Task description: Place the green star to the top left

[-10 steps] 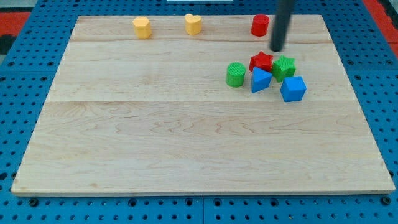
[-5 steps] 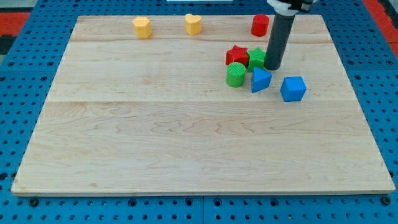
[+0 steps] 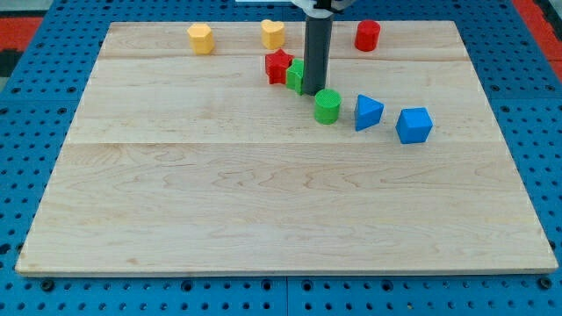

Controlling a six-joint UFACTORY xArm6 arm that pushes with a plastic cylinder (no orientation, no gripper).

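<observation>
The green star (image 3: 295, 75) lies in the upper middle of the wooden board (image 3: 219, 175), partly hidden behind my rod. My tip (image 3: 313, 91) is pressed against the star's right side. A red star (image 3: 278, 66) touches the green star on its left. A green cylinder (image 3: 327, 106) stands just below and to the right of my tip.
A yellow hexagon block (image 3: 201, 39) and a yellow heart block (image 3: 273, 34) sit along the top edge. A red cylinder (image 3: 367, 35) stands at the top right. A blue triangular block (image 3: 368, 112) and a blue cube (image 3: 414, 125) lie right of the green cylinder.
My tip came down to the right of the green star and swept left, pushing the green star and the red star leftward and up, away from the green cylinder and the blue blocks.
</observation>
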